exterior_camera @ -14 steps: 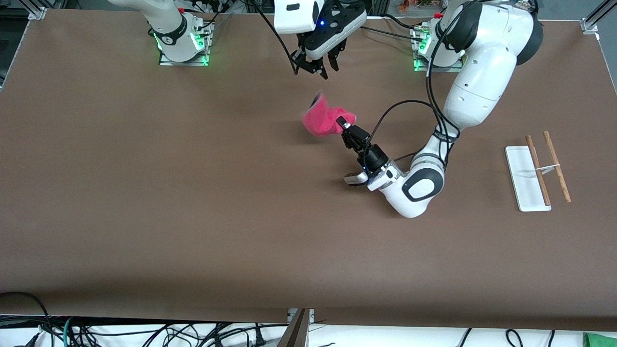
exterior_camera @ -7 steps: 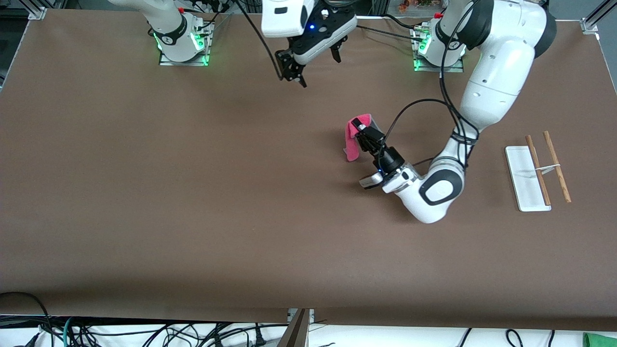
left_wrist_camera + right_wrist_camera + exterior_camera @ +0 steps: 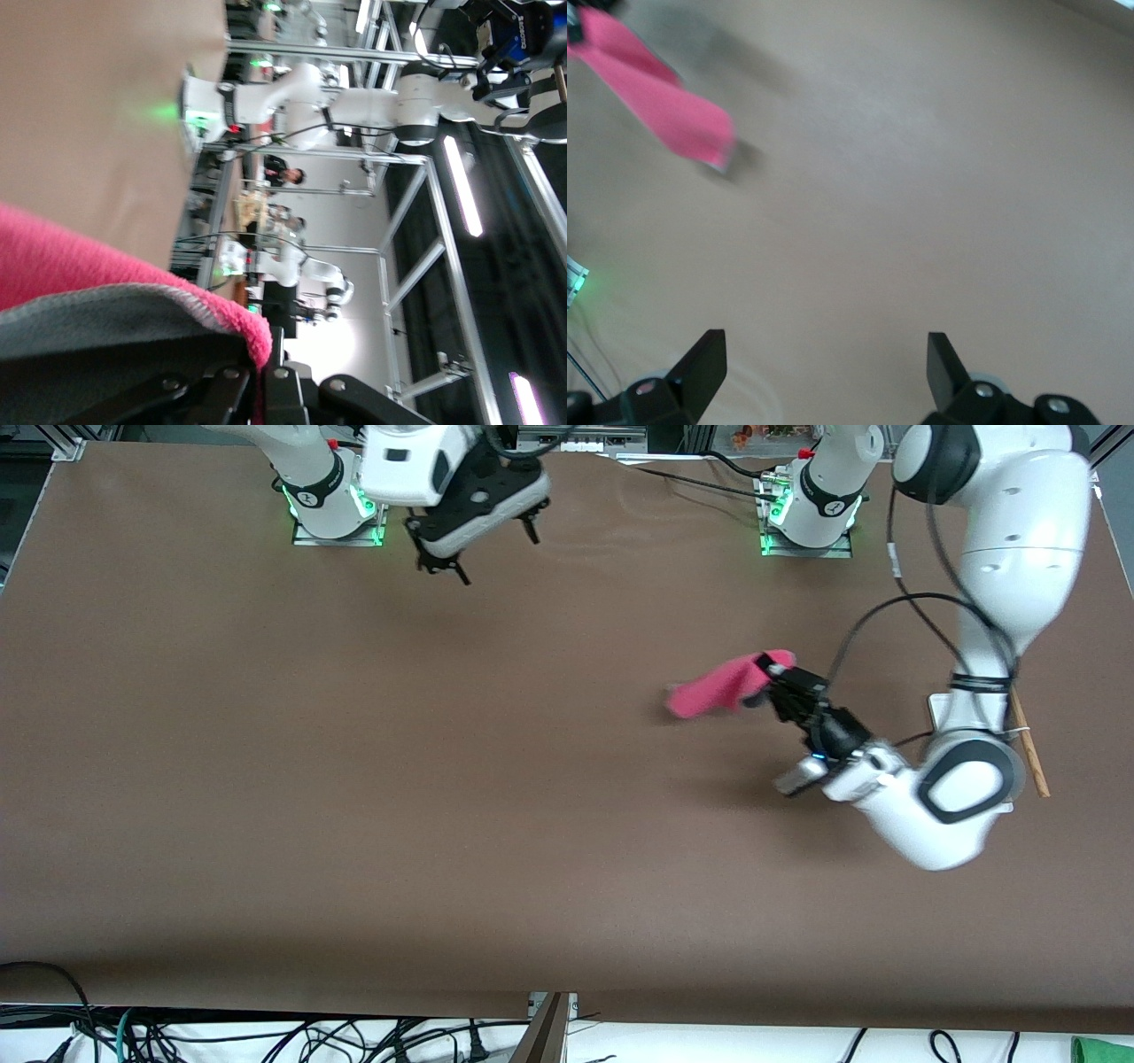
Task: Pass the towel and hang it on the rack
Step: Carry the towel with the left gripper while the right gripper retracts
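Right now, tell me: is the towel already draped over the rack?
No: the towel hangs from the shut left gripper above bare table, short of the rack.

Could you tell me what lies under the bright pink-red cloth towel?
Only bare brown table and the pink-red cloth towel's shadow; it hangs clear, pinched in the left pincer. No hidden object shows beneath.

No readable text anywhere (labels too small).

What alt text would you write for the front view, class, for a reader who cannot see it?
The left gripper holds a pink towel above the brown table, near the rack at the left arm's end. The right gripper hangs open by its base.
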